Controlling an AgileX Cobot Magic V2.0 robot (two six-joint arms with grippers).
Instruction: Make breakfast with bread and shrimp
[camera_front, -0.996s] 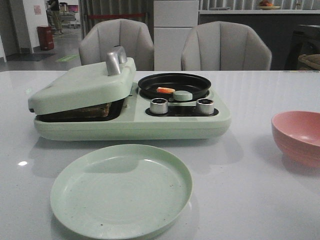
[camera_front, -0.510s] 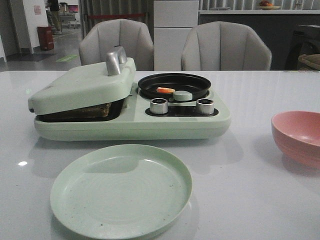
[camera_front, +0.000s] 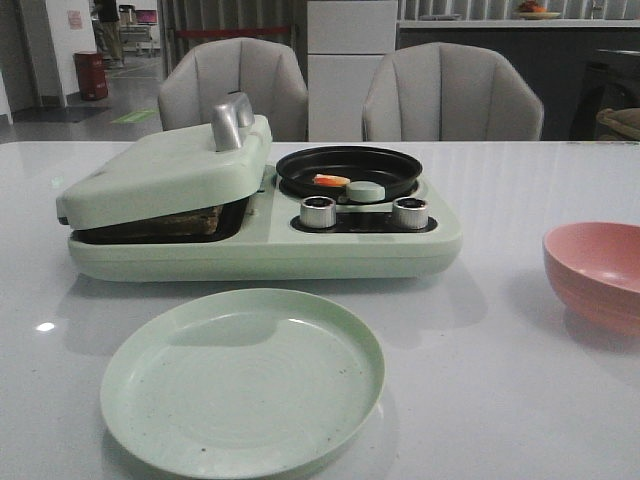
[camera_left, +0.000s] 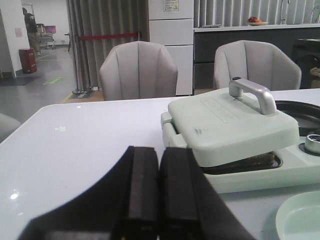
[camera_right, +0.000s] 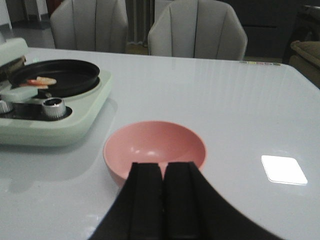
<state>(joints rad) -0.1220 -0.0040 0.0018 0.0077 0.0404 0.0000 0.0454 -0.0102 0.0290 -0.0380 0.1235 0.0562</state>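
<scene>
The left pincer (camera_left: 159, 200) is closed with nothing in it, near the green cooker (camera_front: 265, 235). The right pincer (camera_right: 163, 200) is closed and empty too, just over the pink bowl (camera_right: 154, 149). The bread (camera_front: 175, 222) sits inside the cooker under its tilted lid (camera_front: 165, 170). The shrimp (camera_front: 331, 181) lies in the black pan (camera_front: 349, 171) on the cooker. A green plate (camera_front: 243, 380) rests on the bench (camera_front: 480, 400) in front of the cooker.

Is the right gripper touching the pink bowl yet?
Cannot tell. In the right wrist view the shut right gripper overlaps the near rim of the pink bowl, hiding any gap; the front view shows no gripper.
</scene>
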